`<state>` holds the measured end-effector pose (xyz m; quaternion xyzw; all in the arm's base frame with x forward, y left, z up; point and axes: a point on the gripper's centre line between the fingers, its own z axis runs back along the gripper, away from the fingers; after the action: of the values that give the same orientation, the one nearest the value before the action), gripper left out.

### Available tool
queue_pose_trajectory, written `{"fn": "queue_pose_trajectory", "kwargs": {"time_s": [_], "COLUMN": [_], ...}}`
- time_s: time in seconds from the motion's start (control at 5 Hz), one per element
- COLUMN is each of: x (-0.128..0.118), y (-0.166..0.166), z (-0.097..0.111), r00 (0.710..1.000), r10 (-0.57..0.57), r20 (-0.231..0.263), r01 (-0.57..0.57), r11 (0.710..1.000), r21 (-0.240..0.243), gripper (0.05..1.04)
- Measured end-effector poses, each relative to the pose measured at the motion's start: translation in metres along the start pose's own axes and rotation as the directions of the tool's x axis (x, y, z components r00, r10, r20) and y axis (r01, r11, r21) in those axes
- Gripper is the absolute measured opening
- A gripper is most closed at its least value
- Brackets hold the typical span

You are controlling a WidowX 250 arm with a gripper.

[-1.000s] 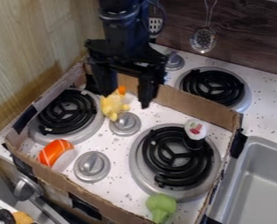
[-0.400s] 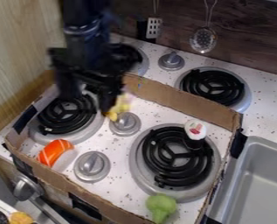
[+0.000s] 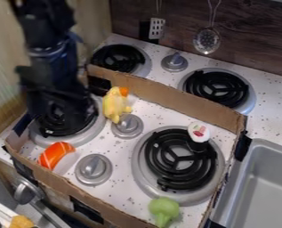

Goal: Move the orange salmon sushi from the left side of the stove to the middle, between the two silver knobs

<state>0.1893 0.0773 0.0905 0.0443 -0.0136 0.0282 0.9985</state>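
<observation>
Yellow plush-looking toy with an orange tip (image 3: pixel 114 106) lies inside the low brown cardboard border (image 3: pixel 167 101), hemmed in by that wall and a round silver knob (image 3: pixel 127 126). Beside it, the black two-finger gripper (image 3: pixel 62 121) hangs over a black coil burner (image 3: pixel 55 132), its opening impossible to tell, near an orange, white-striped toy piece (image 3: pixel 55 155).
</observation>
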Motion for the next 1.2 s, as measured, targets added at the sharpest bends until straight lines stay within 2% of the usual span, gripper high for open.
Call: {"fn": "queue_pose_trajectory", "kwargs": {"time_s": [0.4, 0.8, 1.2], "x": [-0.004, 0.004, -0.005], "y": [0.016, 0.021, 0.017], "z": [-0.014, -0.036, -0.059], "r00": [1.000, 0.999, 0.999], "r10": [-0.020, -0.039, -0.039], "r20": [-0.010, -0.002, -0.017], "r01": [0.020, 0.039, 0.037], "r11": [1.000, 0.998, 0.996], "r21": [-0.007, -0.043, -0.077], "gripper": [0.999, 0.999, 0.999]}}
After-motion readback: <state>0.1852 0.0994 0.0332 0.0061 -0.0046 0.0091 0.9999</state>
